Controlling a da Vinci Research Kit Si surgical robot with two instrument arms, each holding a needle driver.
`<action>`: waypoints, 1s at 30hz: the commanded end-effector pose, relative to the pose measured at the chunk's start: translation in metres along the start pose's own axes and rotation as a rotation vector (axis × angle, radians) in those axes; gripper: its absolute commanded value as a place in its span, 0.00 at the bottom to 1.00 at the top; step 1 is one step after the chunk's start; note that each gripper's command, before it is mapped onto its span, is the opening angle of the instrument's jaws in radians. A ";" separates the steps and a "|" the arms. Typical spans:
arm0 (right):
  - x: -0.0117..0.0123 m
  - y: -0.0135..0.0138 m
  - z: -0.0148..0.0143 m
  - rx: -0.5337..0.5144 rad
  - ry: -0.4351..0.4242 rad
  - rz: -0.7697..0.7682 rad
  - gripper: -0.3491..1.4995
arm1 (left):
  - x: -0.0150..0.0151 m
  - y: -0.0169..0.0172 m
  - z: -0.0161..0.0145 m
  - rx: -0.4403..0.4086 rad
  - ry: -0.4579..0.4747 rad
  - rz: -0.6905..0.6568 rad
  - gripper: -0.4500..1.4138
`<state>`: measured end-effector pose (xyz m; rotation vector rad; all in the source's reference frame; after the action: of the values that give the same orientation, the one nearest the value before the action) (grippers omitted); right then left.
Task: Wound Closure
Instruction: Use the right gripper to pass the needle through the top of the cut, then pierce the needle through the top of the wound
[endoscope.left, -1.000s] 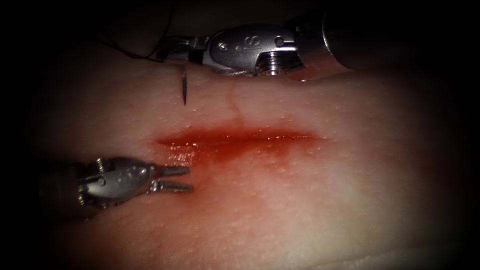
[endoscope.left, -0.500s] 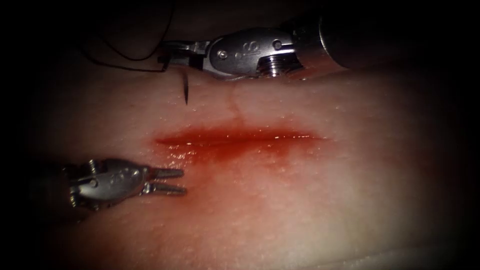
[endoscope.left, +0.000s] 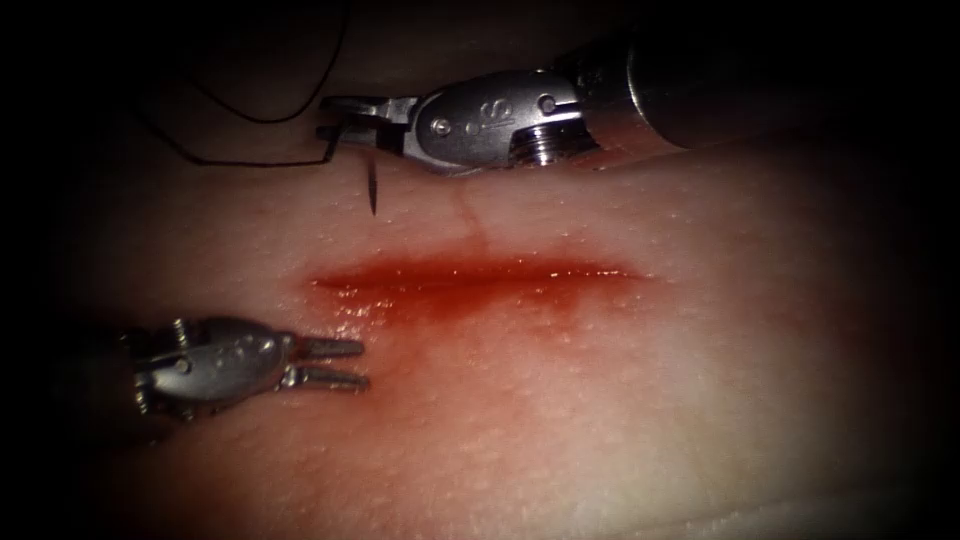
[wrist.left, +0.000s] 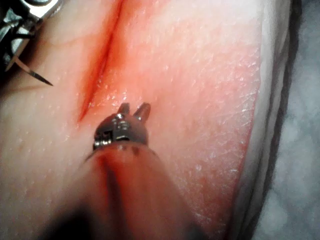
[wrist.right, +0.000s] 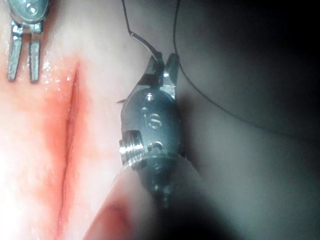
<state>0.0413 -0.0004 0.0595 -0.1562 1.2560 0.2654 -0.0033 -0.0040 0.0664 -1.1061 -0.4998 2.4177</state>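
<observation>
The tissue (endoscope.left: 600, 400) carries a horizontal cut (endoscope.left: 480, 272) wet with red fluid. My right tool (endoscope.left: 340, 120) hovers beyond the cut's left end, jaws shut on the curved needle (endoscope.left: 372, 190) near its thread end. The needle's tip points down at the tissue and stays free of it; its point (wrist.left: 35, 74) also hangs clear in the left wrist view. Dark thread (endoscope.left: 250, 163) loops leftward from the right tool's jaws (wrist.right: 160, 67). My left tool (endoscope.left: 345, 364) lies on the near side, by the cut's left end, jaws open and holding nothing (wrist.left: 134, 110).
Red fluid (endoscope.left: 450, 310) spreads over the tissue on the near side of the cut. The thread (wrist.right: 210, 102) trails off into the dark beyond the tissue's far edge. The tissue's pale edge (wrist.left: 270, 125) falls away beside the left tool.
The left tool has drifted a little to the left with its jaws still open. The right tool has tilted and dipped slightly, the needle staying in place. The thread loop has widened to the left.
</observation>
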 end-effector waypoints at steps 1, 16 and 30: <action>-0.0002 -0.0001 0.0008 0.002 0.004 -0.001 0.00 | -0.0001 -0.0002 0.0008 -0.001 0.001 0.001 0.21; -0.0010 -0.0025 0.0004 0.022 -0.004 -0.024 0.00 | -0.0002 -0.0003 0.0005 -0.002 -0.002 0.004 0.19; -0.0047 -0.0060 -0.0027 0.046 0.020 -0.217 0.00 | -0.0002 -0.0004 0.0000 0.004 0.001 -0.003 0.17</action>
<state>0.0387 -0.0075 0.0625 -0.2540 1.2523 0.0477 -0.0025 -0.0038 0.0662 -1.1025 -0.4956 2.4141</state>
